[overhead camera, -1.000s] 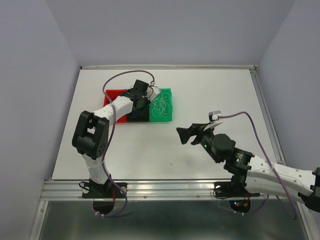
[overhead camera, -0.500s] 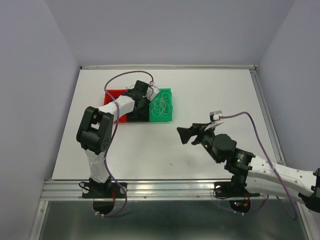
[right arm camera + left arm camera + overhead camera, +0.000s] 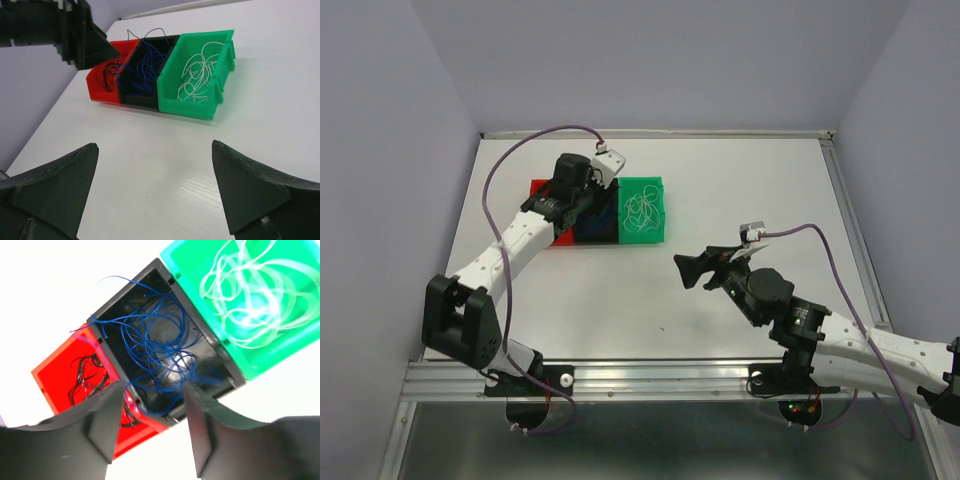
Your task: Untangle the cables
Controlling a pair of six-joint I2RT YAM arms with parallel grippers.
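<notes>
Cables (image 3: 142, 75) lie in three touching plastic bins: thin black wires (image 3: 87, 372) in the red bin (image 3: 52, 377); blue wires (image 3: 155, 340) in the black bin (image 3: 222, 365); white wires (image 3: 255, 290) in the green bin (image 3: 280, 347); left gripper (image 3: 155, 395) hangs over them, spread, empty; right gripper (image 3: 154, 147) well apart, spread wide.

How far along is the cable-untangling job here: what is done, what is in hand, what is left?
Done: the colours look separated: white cables in the green bin, blue cables in the black bin, black cables in the red bin. In hand: nothing; the left hand hovers open above the black bin, the right hand open over the table. Left: each bundle lies in overlapping loops.
</notes>
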